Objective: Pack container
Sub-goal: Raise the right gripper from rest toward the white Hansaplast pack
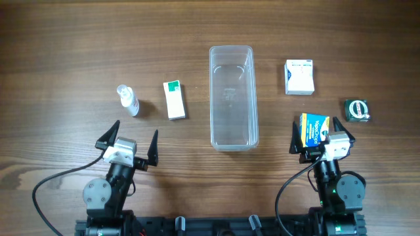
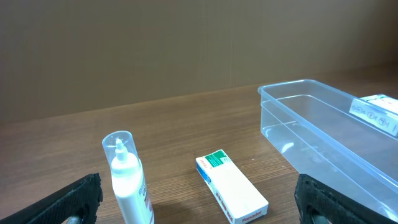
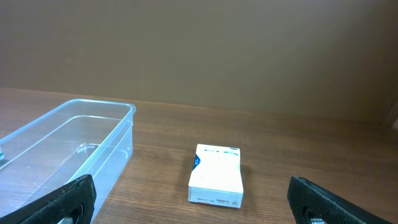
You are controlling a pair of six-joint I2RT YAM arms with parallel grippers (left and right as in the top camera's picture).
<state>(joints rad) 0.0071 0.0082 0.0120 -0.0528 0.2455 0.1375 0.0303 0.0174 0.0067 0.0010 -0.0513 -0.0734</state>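
The clear plastic container [image 1: 212, 98] lies lengthwise at the table's middle and looks empty; it also shows in the left wrist view [image 2: 311, 83] and the right wrist view [image 3: 93, 102]. My left gripper [image 1: 136, 131] is open and empty, behind a small spray bottle [image 1: 128, 99] and a white-green box [image 1: 174, 99]. Both show ahead of its fingers [image 2: 202, 205]: the bottle [image 2: 129, 180] and the box [image 2: 231, 194]. My right gripper [image 1: 318, 128] is open, with a yellow-blue box [image 1: 314, 129] beneath it. A white box [image 1: 299, 77] lies ahead of it [image 3: 216, 174].
A small dark green packet with a round label [image 1: 357, 110] lies at the far right. Cables run from both grippers toward the near table edge.
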